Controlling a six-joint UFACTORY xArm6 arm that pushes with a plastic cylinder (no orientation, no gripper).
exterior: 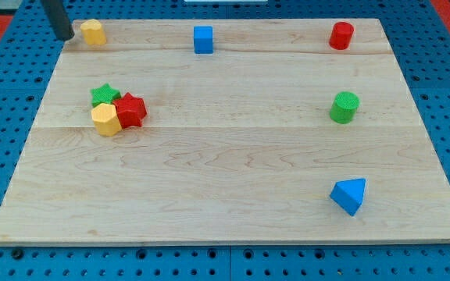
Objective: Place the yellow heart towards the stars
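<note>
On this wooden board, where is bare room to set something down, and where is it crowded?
The widest free patch is the middle and bottom, between the left cluster and the green cylinder and blue triangle. The top edge is open between the blue cube and red cylinder. It is crowded where the green star, red star and yellow block touch. My tip stands left of the yellow heart.

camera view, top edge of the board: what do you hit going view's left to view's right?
my tip → yellow heart → blue cube → red cylinder. The tip sits just to the view's left of the yellow heart.
</note>
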